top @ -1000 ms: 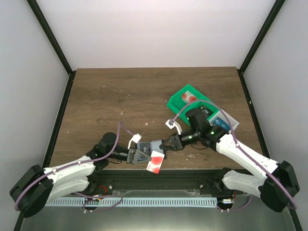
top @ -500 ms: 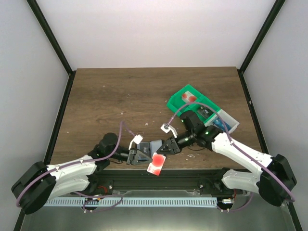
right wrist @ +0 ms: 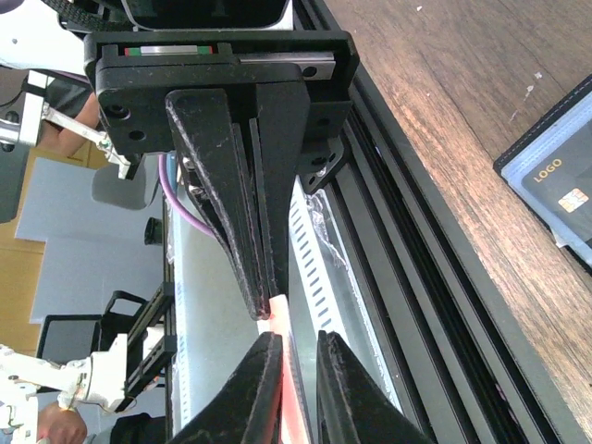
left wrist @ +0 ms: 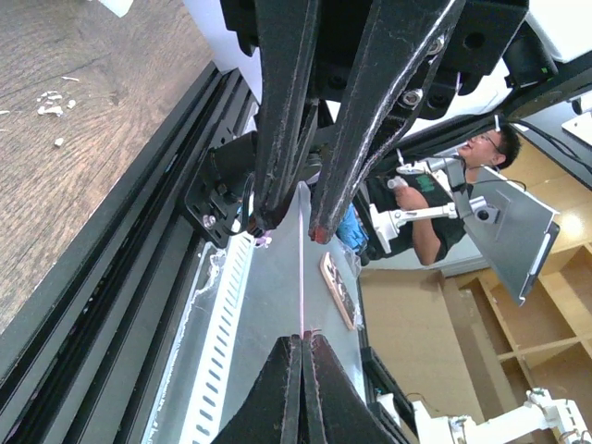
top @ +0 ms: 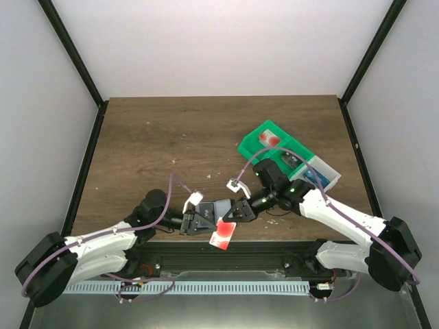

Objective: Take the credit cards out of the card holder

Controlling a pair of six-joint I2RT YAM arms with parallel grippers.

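While clenching red-and-white credit card point(top: 221, 236) in left gripper point(left wrist: 302, 347) past the table point(top: 171, 137) edge, bracketing it with right gripper point(right wrist: 296, 340), jaws slightly parted

Place: robotics lab
Cell: white walls point(top: 206, 41), black frame posts point(top: 75, 55)
Near edge: black rail point(top: 233, 255)
Beyond, near: seated person point(left wrist: 462, 185), monitor point(left wrist: 507, 222), shelves point(left wrist: 541, 338)

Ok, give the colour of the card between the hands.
Card: white with a red blotch; top view shows it best.
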